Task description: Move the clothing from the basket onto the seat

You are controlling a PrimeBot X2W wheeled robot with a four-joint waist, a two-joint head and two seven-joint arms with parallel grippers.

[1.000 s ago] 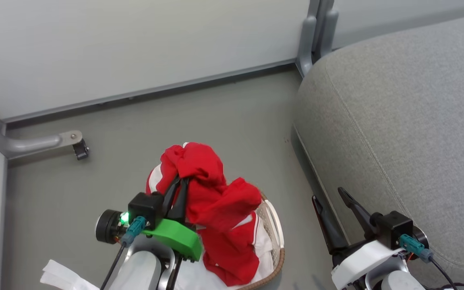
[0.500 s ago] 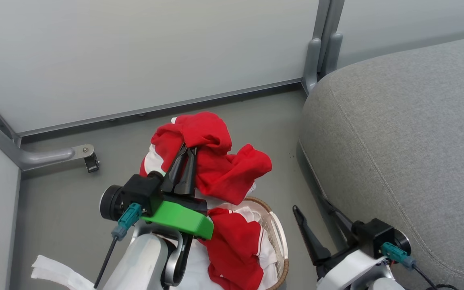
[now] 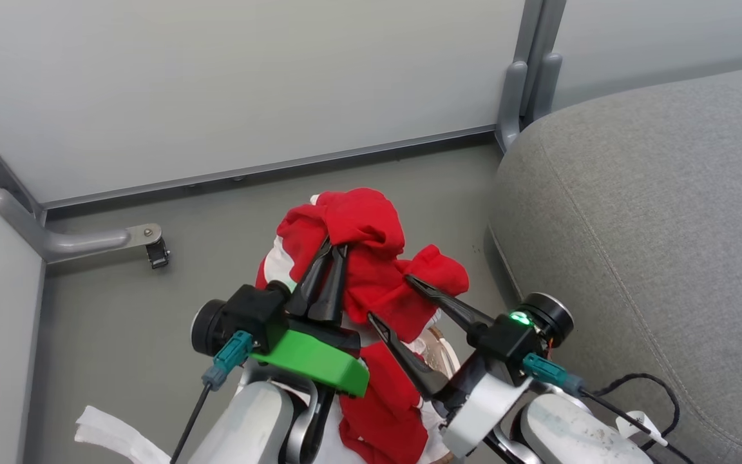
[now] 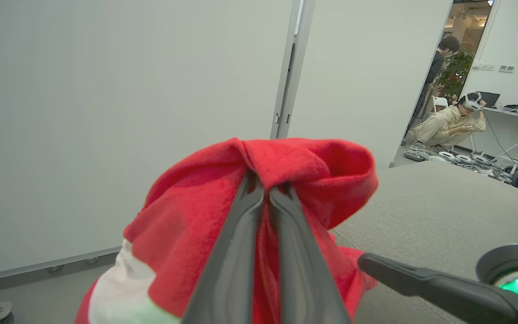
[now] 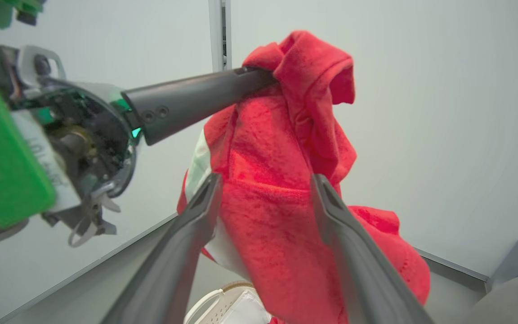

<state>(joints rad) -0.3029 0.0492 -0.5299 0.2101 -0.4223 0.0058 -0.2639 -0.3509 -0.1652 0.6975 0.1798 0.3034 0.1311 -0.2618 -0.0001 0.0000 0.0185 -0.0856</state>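
Observation:
The red clothing [image 3: 371, 258] hangs lifted above the basket [image 3: 445, 348], of which a bit of brown rim shows under the arms. My left gripper [image 3: 335, 245] is shut on a fold at the garment's top, seen close up as the left gripper [image 4: 265, 189] pinching red fabric [image 4: 304, 166]. My right gripper [image 3: 389, 296] is open, its two fingers straddling the hanging cloth just right of the left one. In the right wrist view the right gripper [image 5: 263, 177] frames the clothing [image 5: 281, 180] with the basket [image 5: 223, 306] below. The grey seat [image 3: 654, 225] lies to the right.
Pale partition walls [image 3: 216, 84] with a grey post [image 3: 522, 84] stand behind. A metal foot with a caster [image 3: 155, 248] sits on the floor at left. White sheet fabric [image 3: 113, 438] trails at the lower left. People [image 4: 450, 123] are far off in the left wrist view.
The left gripper has raised the red clothing higher out of the basket. The right arm swung in from beside the seat, its open fingers now around the hanging cloth. The head camera shifted.

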